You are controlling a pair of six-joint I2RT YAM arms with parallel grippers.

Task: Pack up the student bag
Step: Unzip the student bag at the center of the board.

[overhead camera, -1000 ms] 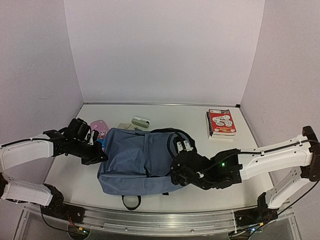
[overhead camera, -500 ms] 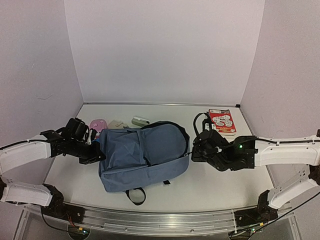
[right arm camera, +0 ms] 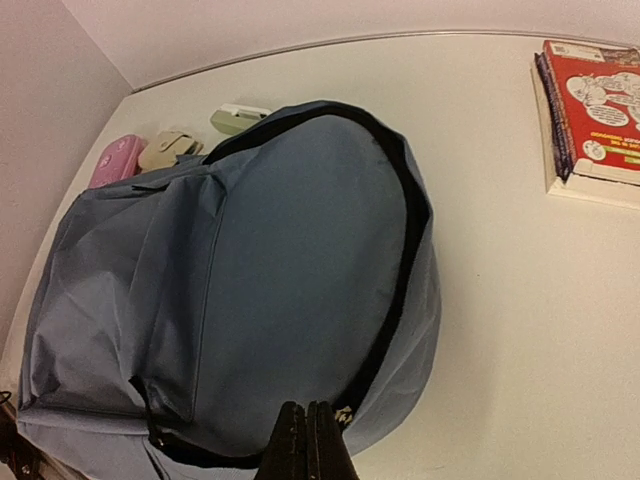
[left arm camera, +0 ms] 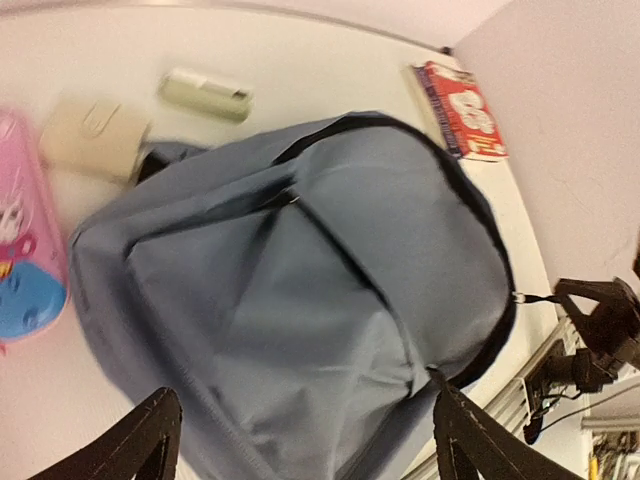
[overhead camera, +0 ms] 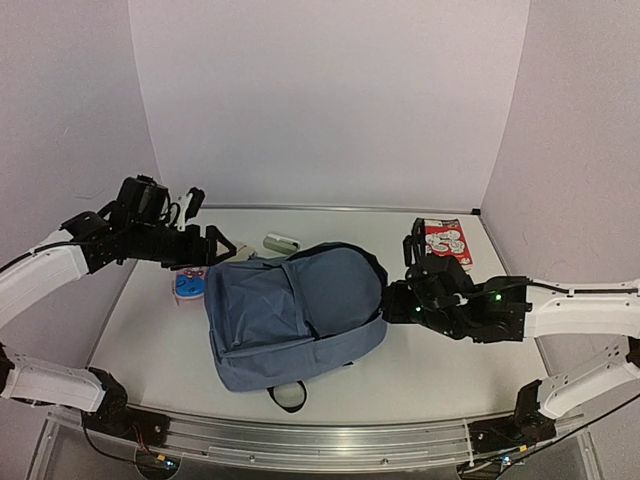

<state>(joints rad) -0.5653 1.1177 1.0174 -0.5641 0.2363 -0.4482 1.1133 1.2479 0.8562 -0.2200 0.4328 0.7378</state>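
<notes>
left claw (left arm camera: pixel 305 445) released, fingers (left arm camera: pixel 140 445) spread wide, raised over the far-left corner of the bag (overhead camera: pixel 290 310). right claw (right arm camera: pixel 306 440) clenched tight at the black zip rim on the bag's right side; whether it pinches the zip pull i cannot tell. the bag lies flat mid-table. pink case (overhead camera: pixel 188 287) just beside its left edge, pale green box (overhead camera: pixel 281 242) just behind it, book (overhead camera: pixel 443 243) near the far-right corner.
</notes>
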